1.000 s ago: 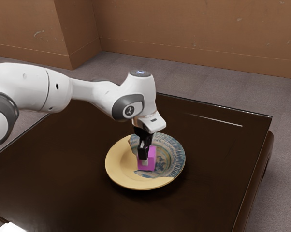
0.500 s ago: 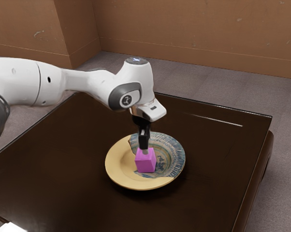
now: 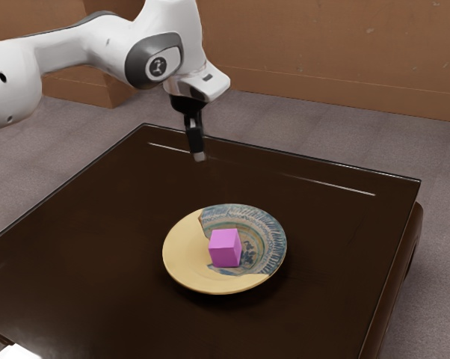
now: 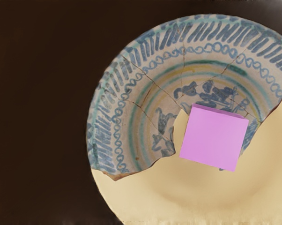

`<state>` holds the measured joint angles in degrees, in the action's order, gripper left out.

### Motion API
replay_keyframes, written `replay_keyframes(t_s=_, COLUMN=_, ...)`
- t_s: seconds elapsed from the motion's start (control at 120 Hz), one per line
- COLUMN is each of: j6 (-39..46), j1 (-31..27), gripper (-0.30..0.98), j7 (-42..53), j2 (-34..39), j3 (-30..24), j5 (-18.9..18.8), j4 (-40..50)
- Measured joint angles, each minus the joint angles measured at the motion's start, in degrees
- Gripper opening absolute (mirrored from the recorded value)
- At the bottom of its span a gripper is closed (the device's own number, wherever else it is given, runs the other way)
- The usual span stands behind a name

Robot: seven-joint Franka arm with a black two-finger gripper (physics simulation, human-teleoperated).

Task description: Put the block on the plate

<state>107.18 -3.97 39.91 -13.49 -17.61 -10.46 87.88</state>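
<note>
Block (image 3: 225,248) on plate (image 3: 184,258), well apart from gripper (image 3: 199,157) — can't tell if gripper's apart or together. Placing looks done: best withdraw smoothly, high — no dip toward block.

There is one block, a smooth pinkish-purple cube (image 3: 225,250), and one plate, a round ceramic-looking dish (image 3: 182,262), partly plain cream-yellow and partly blue-patterned. I count one glossy dark brown rectangular counter (image 3: 98,232), one white-and-grey jointed robot arm (image 3: 98,39), one black end effector (image 3: 199,157) and one grey carpeted floor (image 3: 442,164). That makes one of each kind.
</note>
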Motion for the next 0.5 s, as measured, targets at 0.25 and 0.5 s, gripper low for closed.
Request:
replay_keyframes(t_s=0.25, j6=-6.48, j1=3.45, gripper=0.69, j7=-6.03, j2=2.36, j3=11.36, j5=-0.12, j4=-2.8)
replay_keyframes(t_s=0.5, j6=-13.55, j1=3.24, gripper=0.69, j7=-14.94, j2=3.84, j3=19.98, j5=1.01, j4=-6.13)
